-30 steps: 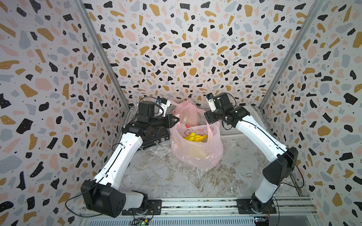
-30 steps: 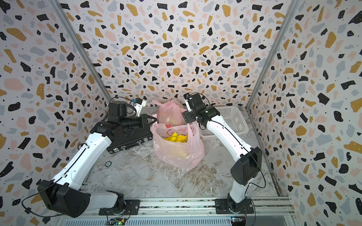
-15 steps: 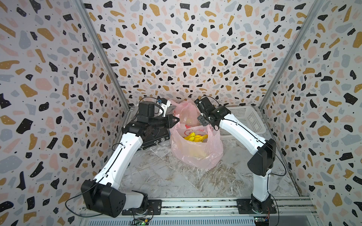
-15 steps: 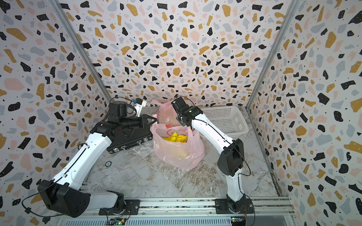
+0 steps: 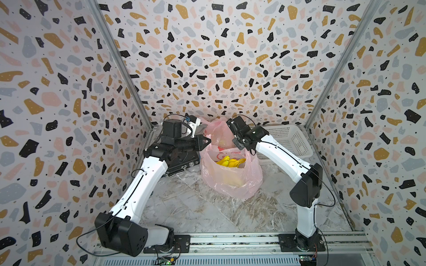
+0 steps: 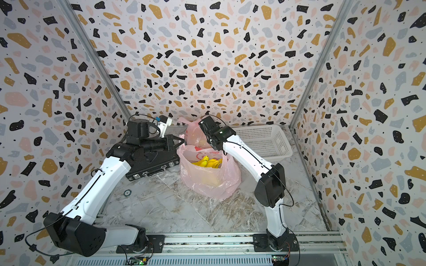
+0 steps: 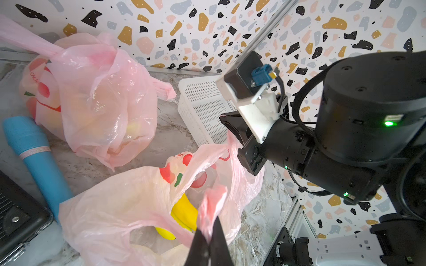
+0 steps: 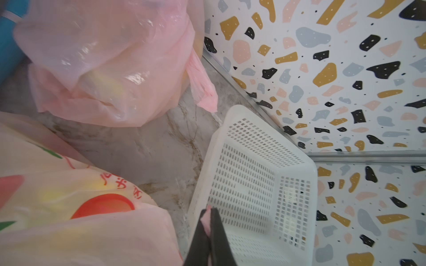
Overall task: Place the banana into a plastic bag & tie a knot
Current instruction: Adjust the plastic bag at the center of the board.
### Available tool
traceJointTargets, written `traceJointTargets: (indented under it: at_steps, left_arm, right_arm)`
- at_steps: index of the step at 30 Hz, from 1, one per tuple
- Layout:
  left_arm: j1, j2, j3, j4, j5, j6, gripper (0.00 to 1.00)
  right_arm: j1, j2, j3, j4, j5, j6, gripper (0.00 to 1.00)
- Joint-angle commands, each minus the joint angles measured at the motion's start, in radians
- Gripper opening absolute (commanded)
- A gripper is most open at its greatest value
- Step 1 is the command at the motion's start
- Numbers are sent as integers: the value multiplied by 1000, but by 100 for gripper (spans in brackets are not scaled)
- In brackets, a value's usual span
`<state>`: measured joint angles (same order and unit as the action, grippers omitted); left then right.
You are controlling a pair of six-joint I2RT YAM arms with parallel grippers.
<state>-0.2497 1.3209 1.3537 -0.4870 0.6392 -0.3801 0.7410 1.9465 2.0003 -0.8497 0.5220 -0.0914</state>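
A pink plastic bag [image 5: 230,179] [image 6: 209,182] stands open mid-floor in both top views, with the yellow banana [image 5: 230,162] [image 6: 207,162] [image 7: 184,214] lying inside. My left gripper [image 7: 209,228] is shut on a pink handle strip at the bag's left rim [image 5: 206,141]. My right gripper [image 8: 208,213] is shut on a pink scrap of the bag's right rim, beside the white basket. The left wrist view shows the right gripper [image 7: 232,132] pinching that rim, with the mouth held open between the two grippers.
A second, filled pink bag [image 5: 219,133] [image 7: 99,103] [image 8: 110,62] sits against the back wall. A white perforated basket [image 5: 288,142] [image 8: 253,184] stands at back right. A black case [image 6: 152,168] lies under my left arm, with a blue cylinder [image 7: 34,149] beside it.
My right arm swung left from near the basket to the bag's right rim, and its gripper went from open to shut on the plastic. The left arm held still.
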Motion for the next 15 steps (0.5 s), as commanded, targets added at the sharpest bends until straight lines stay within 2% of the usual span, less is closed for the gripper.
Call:
traceJointTargets:
  at_steps: [1,10,15]
  left_arm:
    - [-1,-46,24,-19,-25,7,0]
    - [0,-111,92,-150,-129,35,0]
    - [8,-123,211,-268,-250,78,0]
  right_arm:
    - [6,-202,-76,108,-158,38,0]
    - [2,-639,-429,505,-593,120,0]
    - [-40,-791,-527,693,-910,283,0]
